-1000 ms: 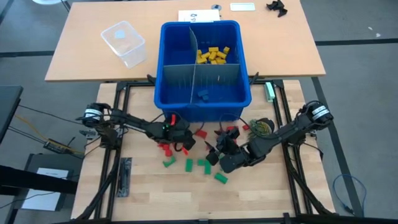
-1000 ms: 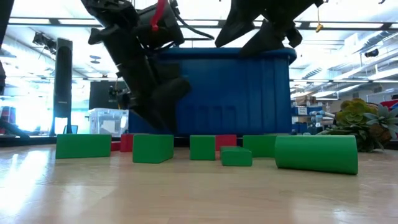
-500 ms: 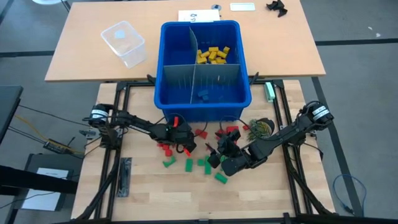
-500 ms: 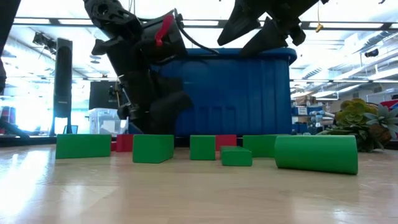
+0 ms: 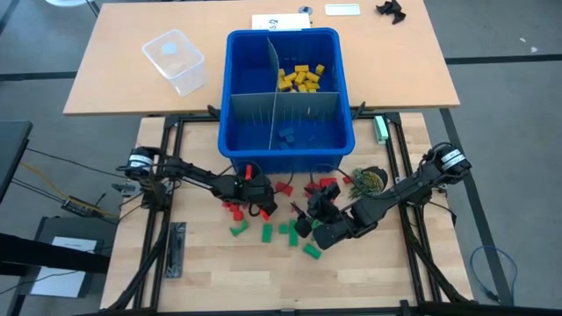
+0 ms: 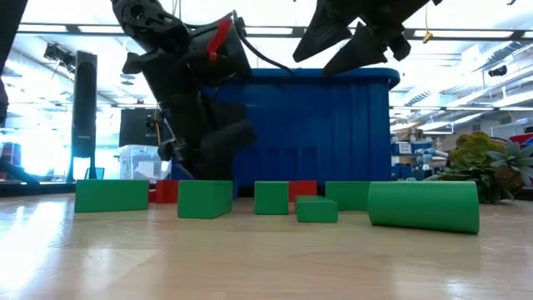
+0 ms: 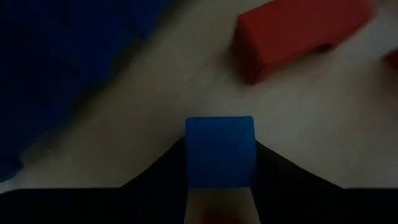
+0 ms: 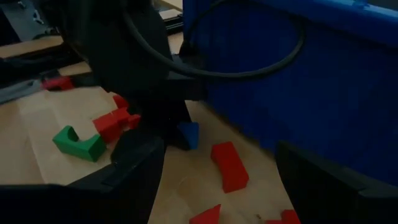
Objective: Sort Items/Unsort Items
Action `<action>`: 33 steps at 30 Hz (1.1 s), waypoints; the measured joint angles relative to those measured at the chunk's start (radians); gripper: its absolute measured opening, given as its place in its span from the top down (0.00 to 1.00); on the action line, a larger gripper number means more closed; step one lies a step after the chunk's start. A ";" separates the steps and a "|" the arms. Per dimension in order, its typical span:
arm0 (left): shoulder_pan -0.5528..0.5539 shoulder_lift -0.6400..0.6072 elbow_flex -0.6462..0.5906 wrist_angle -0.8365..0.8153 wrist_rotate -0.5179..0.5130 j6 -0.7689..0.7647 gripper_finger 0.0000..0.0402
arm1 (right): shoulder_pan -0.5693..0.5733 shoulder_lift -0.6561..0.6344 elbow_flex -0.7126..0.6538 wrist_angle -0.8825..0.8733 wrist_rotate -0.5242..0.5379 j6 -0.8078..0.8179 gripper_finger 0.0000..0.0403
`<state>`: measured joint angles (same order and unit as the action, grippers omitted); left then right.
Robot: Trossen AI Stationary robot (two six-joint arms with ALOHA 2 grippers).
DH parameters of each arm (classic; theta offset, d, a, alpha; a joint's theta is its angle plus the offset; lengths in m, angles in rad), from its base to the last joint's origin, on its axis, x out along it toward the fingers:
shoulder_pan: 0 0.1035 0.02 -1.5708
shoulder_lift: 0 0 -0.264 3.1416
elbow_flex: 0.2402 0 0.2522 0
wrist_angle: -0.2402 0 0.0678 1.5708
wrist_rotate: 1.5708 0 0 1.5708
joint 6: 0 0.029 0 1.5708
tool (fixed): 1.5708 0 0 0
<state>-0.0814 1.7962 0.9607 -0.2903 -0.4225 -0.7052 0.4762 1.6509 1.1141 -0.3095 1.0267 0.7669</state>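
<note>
1. Wooden bench (image 5: 219, 263) is strewn with red and green blocks (image 5: 268, 232) in front of a blue bin (image 5: 344, 132).
2. Yellow blocks (image 5: 299, 78) are piled in one bin compartment; a few blue ones (image 5: 286, 135) lie in another.
3. Left end effector (image 5: 262, 211) is lowered near the bin, its fingers clamped on a blue block (image 7: 219, 151).
4. A red block (image 7: 292, 34) lies just beyond it.
5. Right end effector (image 5: 301, 219) is held above the green blocks, fingers spread apart.
</note>
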 joint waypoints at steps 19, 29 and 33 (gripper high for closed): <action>-0.182 -0.038 0.306 -0.144 -0.081 0.346 0.65 | 0.049 0.000 -0.001 -0.137 0.000 0.098 0.24; -0.124 -0.038 0.587 -0.147 -0.151 0.804 0.65 | 0.055 -0.001 -0.001 -0.188 -0.006 0.131 0.24; -0.047 -0.038 0.653 -0.146 -0.157 0.918 0.65 | 0.055 -0.001 -0.001 -0.188 -0.006 0.132 0.24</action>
<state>-0.1279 1.7584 1.6142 -0.4366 -0.5793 0.2132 0.5312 1.6497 1.1133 -0.4974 1.0206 0.8989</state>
